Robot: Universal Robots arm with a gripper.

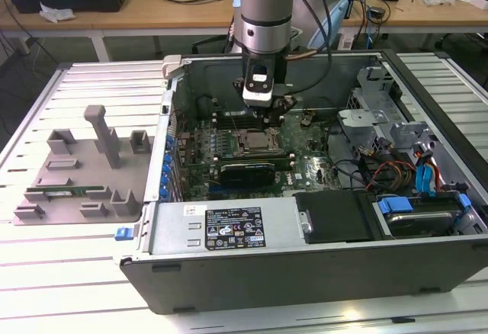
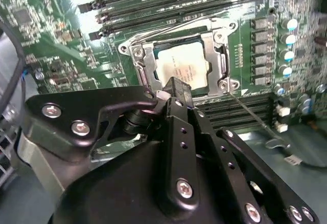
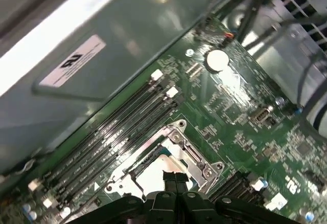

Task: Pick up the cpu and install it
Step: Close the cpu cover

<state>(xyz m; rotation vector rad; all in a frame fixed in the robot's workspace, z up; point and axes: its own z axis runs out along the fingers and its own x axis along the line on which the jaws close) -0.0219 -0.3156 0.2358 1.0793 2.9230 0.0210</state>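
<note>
The cpu [image 2: 181, 69], a flat square chip with a silver top, lies inside the metal socket frame [image 2: 140, 55] on the green motherboard. In the first wrist view its bright top [image 3: 153, 179] shows inside the frame, partly hidden behind the fingers. In the exterior view the cpu [image 1: 256, 141] sits in the socket at the middle of the open computer case. My gripper [image 1: 259, 107] [image 2: 176, 85] [image 3: 175, 177] hangs just above the socket, over the chip's far edge. Its two black fingers are pressed together with nothing between them.
The case walls [image 1: 171, 120] ring the motherboard. Memory slots [image 2: 168, 4] run beside the socket, and a dark expansion card [image 1: 248, 172] lies in front of it. Drive cages and cables [image 1: 396, 158] fill the exterior view's right. A grey tray [image 1: 76, 174] holding a green memory stick [image 1: 65, 193] stands at its left.
</note>
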